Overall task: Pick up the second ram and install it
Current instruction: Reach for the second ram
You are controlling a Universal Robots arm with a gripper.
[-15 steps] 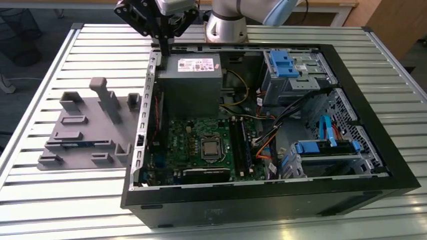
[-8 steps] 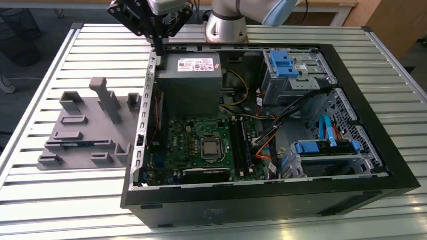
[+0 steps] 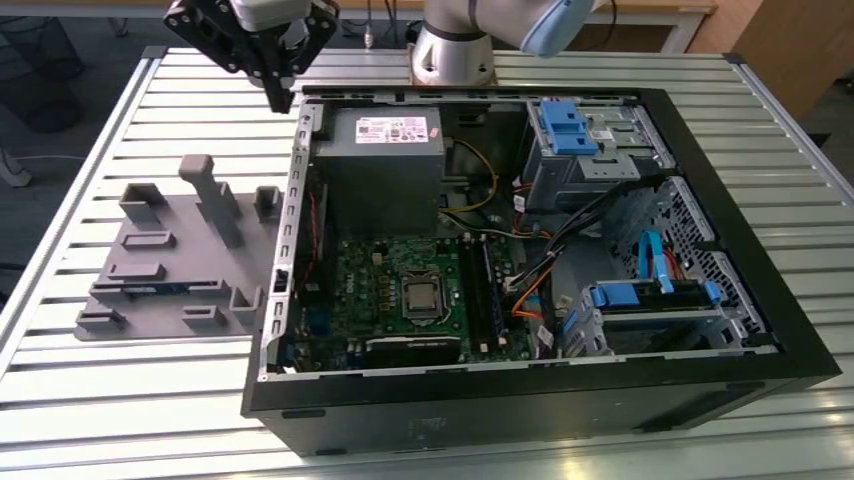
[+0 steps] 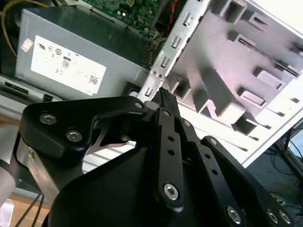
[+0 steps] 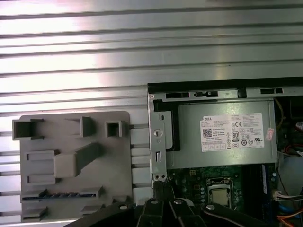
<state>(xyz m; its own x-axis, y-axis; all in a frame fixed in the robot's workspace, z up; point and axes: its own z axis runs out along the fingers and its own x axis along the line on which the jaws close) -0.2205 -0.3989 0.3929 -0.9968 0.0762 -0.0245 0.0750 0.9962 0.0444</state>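
Desk: slatted metal, with the open computer case lying on its side at the near edge. The motherboard faces up inside it, and its long black slots run near to far.

On the exterior view's left of the case is the grey fixture. The second ram stands on its long edge in a slot in the fixture's near part. It shows as a thin blue strip, also seen in the first wrist view.

Further back, the power supply sits in the case's far left corner. The fingers hang above that corner's rim. They are pressed together at the tips with nothing between them, and they look the same in both wrist views.

My read is that the step in hand is the reach to the stick.
- Open the fingers before you descend.
- Line them up across the stick's thin faces, not its ends.
- Come down straight.
- Stay clear of the tall fixture post.

The second ram sits nearer than the fingers, lower, and to the exterior view's left of them. The two are well apart, with no contact.
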